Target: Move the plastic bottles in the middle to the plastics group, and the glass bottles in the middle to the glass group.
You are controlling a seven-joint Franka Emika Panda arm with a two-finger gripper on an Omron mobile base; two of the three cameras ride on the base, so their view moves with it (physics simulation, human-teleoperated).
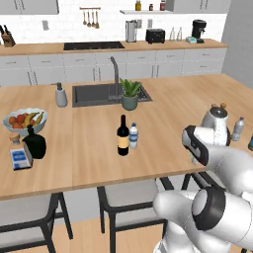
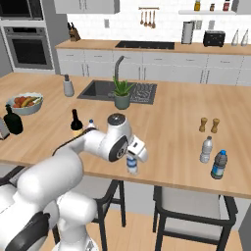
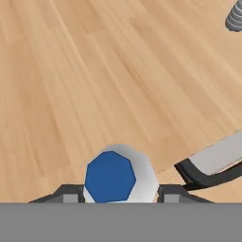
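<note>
Nearest you, the gripper pinched a plastic bottle near the counter's front edge, upright for carrying twd the plastics at right. Wine bottle and 2nd bottle waited mid-counter.

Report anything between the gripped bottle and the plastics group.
Nothing visible. The gripper holds the water bottle near the counter's front edge; bare wood runs to the plastics group. The salt and pepper shakers stand further back, off that line.

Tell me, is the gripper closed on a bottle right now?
Yes. In the hand view the gripper is shut on a blue-capped plastic bottle, which sits between its fingers.
</note>
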